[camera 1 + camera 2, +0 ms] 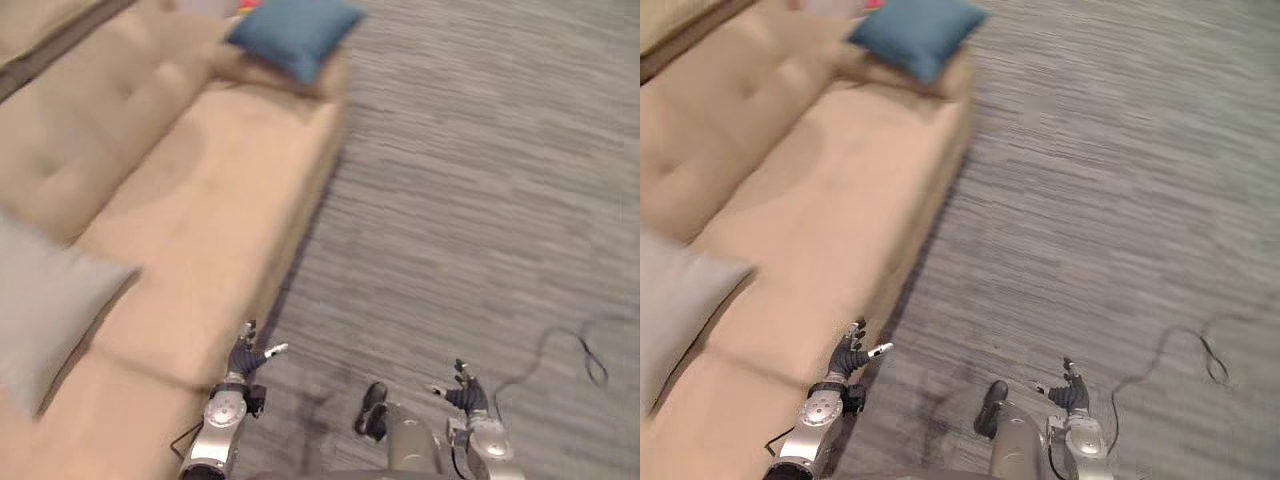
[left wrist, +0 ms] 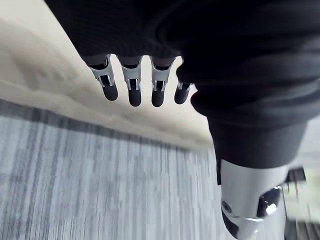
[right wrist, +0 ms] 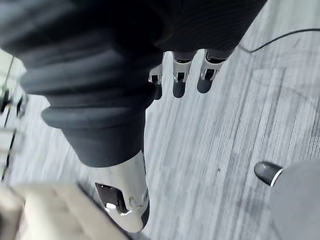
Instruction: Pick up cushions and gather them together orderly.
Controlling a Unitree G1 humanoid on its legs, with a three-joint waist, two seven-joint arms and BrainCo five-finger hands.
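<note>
Approach stage, with no cushion grasped yet. The left hand (image 1: 243,358) hangs at the front edge of the sofa (image 1: 220,190), fingers relaxed and spread, holding nothing; the right hand (image 1: 465,393) hangs over the carpet (image 1: 480,200), likewise loose and empty. A grey cushion (image 1: 45,310) leans against the backrest at the sofa's near end, to the robot's left; a blue cushion (image 1: 295,30) lies at the far end, well apart from it. Both look soft, square and plump. The next move probably calls for moving along the sofa toward the blue cushion.
</note>
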